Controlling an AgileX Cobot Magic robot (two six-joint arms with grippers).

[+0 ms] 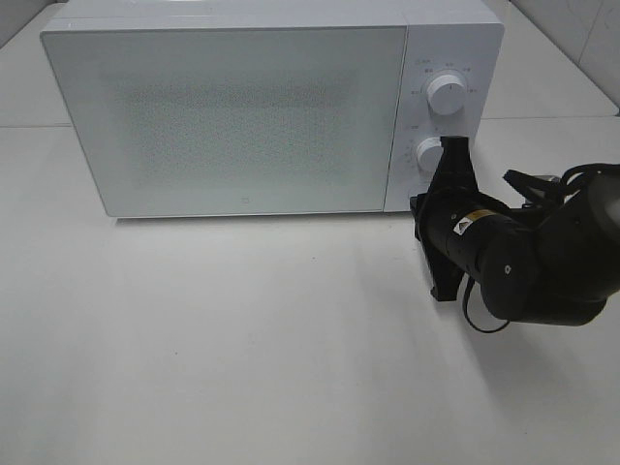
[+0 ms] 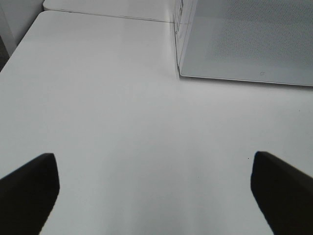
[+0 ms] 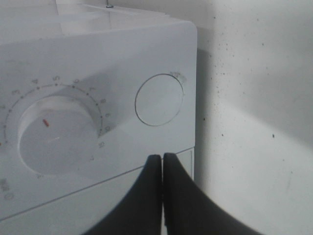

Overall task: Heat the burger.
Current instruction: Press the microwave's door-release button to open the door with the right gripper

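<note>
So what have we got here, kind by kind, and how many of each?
Microwave: 1
Dials on it: 2
Flat round button: 1
Grippers: 2, the left gripper open, the right gripper shut
Total: 6

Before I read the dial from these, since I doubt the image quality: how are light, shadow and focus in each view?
Exterior high: soft even light, the microwave's door washed pale, nothing visible behind it. Right wrist: the dial is close, its numerals soft, a shadow crossing it beside the right gripper. Left wrist: bright table, left gripper mere black silhouettes.
</note>
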